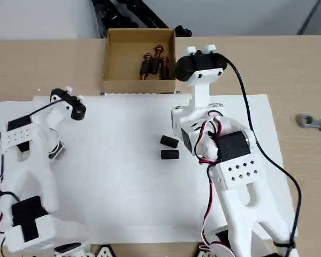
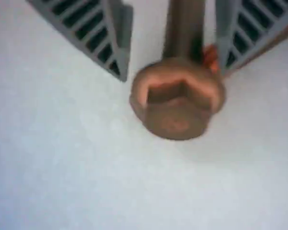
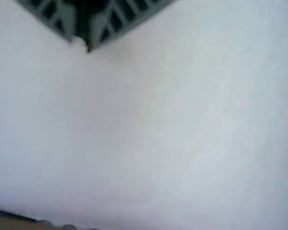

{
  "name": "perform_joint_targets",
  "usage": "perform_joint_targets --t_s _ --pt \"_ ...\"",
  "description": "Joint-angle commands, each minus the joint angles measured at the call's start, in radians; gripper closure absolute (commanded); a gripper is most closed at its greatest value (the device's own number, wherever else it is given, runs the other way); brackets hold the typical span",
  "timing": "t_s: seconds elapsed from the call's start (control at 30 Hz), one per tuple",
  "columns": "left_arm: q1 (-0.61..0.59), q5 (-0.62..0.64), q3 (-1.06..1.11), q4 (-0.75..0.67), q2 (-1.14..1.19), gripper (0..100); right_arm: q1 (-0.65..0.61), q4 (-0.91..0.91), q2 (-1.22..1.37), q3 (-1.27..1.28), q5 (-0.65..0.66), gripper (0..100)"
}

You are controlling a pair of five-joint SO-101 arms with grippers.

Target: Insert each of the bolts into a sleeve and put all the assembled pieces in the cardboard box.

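The cardboard box stands at the worktop's far side, assembled pieces in it — before it lies the sheet, bearing the far sleeve just behind the near sleeve, both mid-sheet; a bolt sits at the left gripper

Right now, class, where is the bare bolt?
In the left wrist view, the bolt sits between the left gripper's jaws, above the white sheet; the two loose sleeves lie farther right.

Bright, even light lay over the scene, white sheet close to glare, faint soft shadows sat beneath both arms, a pale shadow hugged the bolt head
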Motion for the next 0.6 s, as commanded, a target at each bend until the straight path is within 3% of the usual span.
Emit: perform_joint_targets --t_s 0.0,0.2,0.37,0.57 --pt "0.005 -0.005 0.008 -0.035 -0.005 89 0.005 0.004 -0.035 -0.005 -0.009 99.5" --pt "0.005 0.011 0.004 -0.037 -0.006 90 0.005 0.004 -0.035 -0.005 -0.009 99.5" --pt "0.009 0.032 -0.008 -0.049 -0.006 100 0.005 0.004 -0.038 -0.005 -0.009 99.5" --pt "0.009 0.032 -0.005 -0.046 -0.005 99 0.005 0.004 -0.039 -0.005 -0.011 99.5"
